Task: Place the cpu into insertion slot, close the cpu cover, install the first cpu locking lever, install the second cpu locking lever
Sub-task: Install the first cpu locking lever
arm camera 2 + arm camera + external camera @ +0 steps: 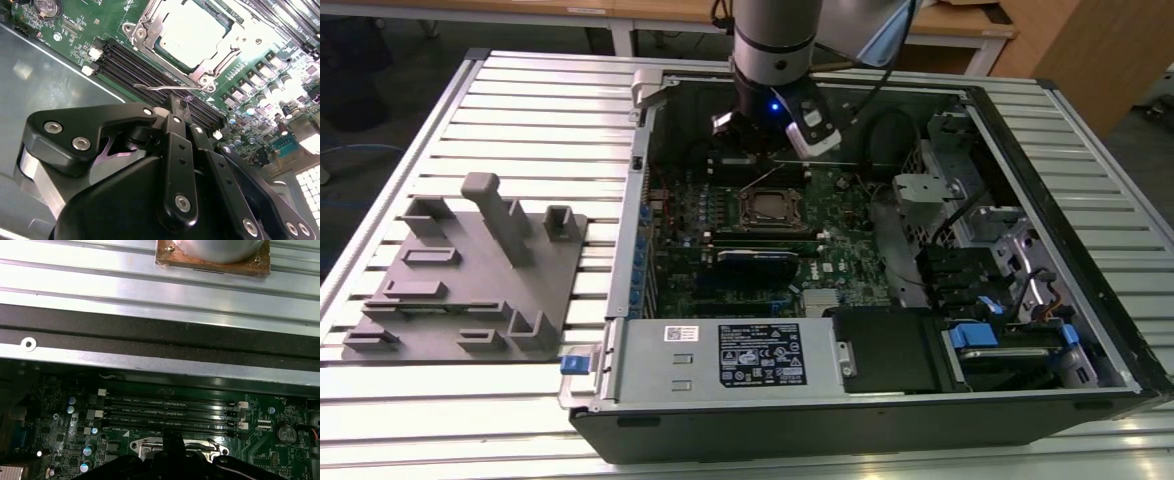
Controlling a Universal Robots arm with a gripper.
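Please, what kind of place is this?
Probably a robotics lab or test workshop: an open computer case lies on a slatted metal table, under a robot arm, with wooden desks behind.

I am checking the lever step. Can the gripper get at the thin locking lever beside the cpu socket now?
Probably yes. In the second wrist view the gripper sits right beside the locking lever, nothing lies between them, and the computer case is open above.

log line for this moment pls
cpu: seated | cpu cover: closed over cpu | locking lever: raised | gripper: shut, tip beside locking lever
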